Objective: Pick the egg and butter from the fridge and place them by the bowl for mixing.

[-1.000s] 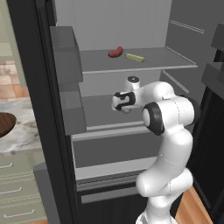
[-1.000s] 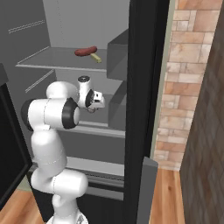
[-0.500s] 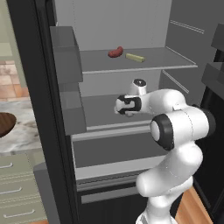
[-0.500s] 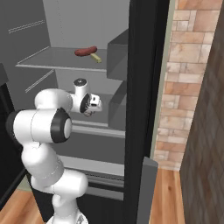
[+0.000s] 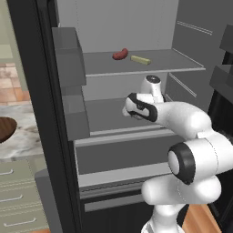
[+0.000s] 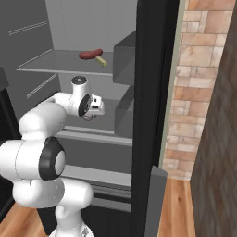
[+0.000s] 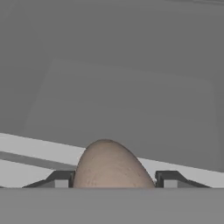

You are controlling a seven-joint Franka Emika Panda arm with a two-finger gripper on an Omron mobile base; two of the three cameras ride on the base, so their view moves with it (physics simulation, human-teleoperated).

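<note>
Since the earlier frames, the gripper (image 7: pixel 113 179) is drawn back from the fridge (image 5: pixel 45 113) shelf, pinching the egg (image 7: pixel 112 166) between its fingertips; the butter (image 5: pixel 140 59) is left on the upper shelf.

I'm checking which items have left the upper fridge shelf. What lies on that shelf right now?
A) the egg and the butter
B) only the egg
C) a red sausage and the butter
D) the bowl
C: the red sausage and the butter lie side by side on the upper shelf; the egg sits between the jaws.
</note>
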